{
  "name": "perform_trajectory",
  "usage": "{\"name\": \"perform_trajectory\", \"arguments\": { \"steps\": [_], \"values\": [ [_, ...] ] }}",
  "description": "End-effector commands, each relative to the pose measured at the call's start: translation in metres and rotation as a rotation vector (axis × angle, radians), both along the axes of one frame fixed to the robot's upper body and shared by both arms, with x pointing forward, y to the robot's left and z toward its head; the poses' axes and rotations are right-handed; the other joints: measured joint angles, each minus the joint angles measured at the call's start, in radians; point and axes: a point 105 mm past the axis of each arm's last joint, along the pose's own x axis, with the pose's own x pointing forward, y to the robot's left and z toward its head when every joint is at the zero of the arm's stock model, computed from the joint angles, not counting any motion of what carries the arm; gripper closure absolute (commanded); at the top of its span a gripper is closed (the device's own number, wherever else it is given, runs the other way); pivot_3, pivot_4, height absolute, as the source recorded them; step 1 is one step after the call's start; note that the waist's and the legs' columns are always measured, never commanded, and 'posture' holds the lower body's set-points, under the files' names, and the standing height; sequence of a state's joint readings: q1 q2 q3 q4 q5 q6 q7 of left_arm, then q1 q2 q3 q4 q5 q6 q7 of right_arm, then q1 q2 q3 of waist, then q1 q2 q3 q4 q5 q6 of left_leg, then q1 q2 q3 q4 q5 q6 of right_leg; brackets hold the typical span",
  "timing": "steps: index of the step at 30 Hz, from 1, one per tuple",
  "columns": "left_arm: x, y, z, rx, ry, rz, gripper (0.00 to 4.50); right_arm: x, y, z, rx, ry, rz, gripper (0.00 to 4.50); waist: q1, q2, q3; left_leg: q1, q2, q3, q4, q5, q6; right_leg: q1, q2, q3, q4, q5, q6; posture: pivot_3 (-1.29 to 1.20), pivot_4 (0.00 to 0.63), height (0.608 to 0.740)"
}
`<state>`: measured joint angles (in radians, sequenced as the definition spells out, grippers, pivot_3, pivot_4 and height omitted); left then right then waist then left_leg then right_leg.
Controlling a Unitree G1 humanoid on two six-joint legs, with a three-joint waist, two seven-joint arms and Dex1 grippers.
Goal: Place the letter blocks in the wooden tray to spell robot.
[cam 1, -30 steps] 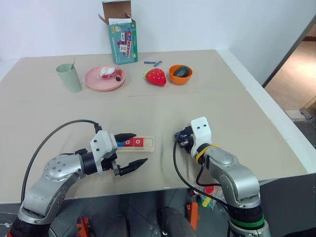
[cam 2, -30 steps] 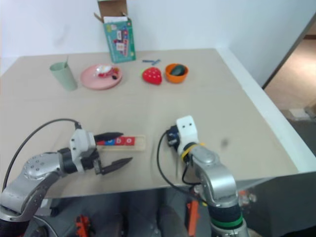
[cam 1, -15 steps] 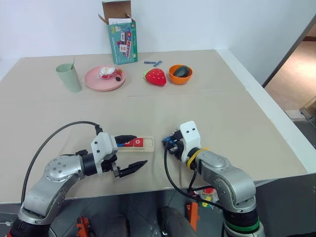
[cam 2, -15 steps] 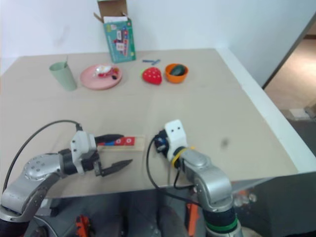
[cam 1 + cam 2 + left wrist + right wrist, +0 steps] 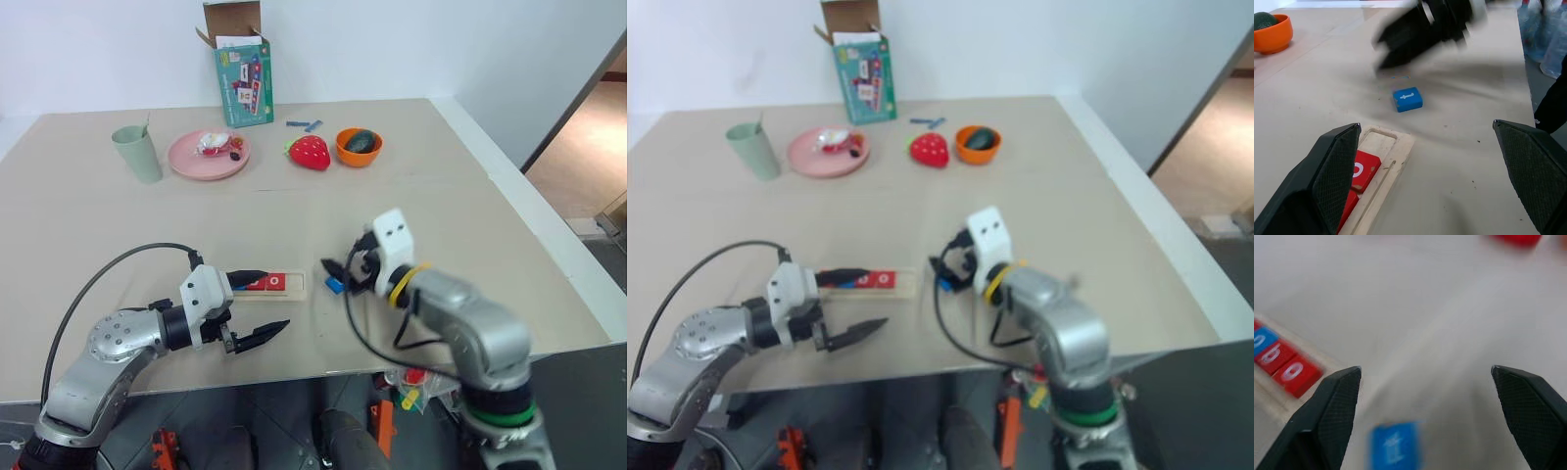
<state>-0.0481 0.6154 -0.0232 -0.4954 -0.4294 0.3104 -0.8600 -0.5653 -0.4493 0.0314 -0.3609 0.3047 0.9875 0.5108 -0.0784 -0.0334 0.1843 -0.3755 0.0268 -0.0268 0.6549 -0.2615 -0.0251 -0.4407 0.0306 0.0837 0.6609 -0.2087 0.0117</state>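
Wooden tray (image 5: 294, 285), near desk's front edge: red and blue letter blocks seated, end slot vacant. Blue "t" block (image 5: 1407, 99) loose just beside it. Right hand (image 5: 345, 271) and left hand (image 5: 257, 306) open, empty.

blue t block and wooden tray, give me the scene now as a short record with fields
tray: long pale wooden tray on the beige table, one empty slot at its end nearest the blue block
blocks in tray: red square tiles with white o, a blue one beside them
loose block: small blue square t tile flat on the table, just off the tray's end
right gripper: open above the blue tile, holding nothing
left gripper: open at the tray's other end, empty
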Motion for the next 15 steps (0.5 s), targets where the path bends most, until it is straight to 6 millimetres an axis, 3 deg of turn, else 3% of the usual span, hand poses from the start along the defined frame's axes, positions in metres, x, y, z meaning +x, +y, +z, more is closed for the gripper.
{"name": "perform_trajectory", "arguments": {
  "steps": [1, 8, 15],
  "values": [
    [0.001, -0.002, 0.006, -0.002, -0.043, -0.014, 0.00, 0.007, 0.001, 0.000, -0.162, -0.072, 0.319, 0.04, 0.000, 0.000, 0.000, 0.000, 0.000, 0.000, 0.000, 0.000, 0.000, 0.000, 0.000, 0.000, -0.001, 0.000, 0.000, 0.00, 0.150, 0.740],
    [-0.001, -0.004, 0.007, -0.006, -0.047, -0.018, 0.00, 0.007, 0.013, -0.031, -0.380, -0.109, 0.824, 0.04, -0.004, 0.000, 0.000, 0.000, 0.004, 0.000, -0.002, -0.004, 0.007, 0.000, 0.004, 0.000, -0.003, -0.001, -0.002, 0.00, 0.150, 0.740],
    [-0.007, 0.000, 0.005, -0.002, -0.040, 0.022, 0.00, 0.017, 0.012, -0.044, -0.459, -0.103, 0.959, 0.04, 0.001, 0.000, 0.000, 0.000, 0.002, 0.001, -0.001, -0.004, 0.007, 0.000, 0.001, 0.001, -0.003, 0.000, -0.001, 0.00, 0.150, 0.740]
  ]
}}
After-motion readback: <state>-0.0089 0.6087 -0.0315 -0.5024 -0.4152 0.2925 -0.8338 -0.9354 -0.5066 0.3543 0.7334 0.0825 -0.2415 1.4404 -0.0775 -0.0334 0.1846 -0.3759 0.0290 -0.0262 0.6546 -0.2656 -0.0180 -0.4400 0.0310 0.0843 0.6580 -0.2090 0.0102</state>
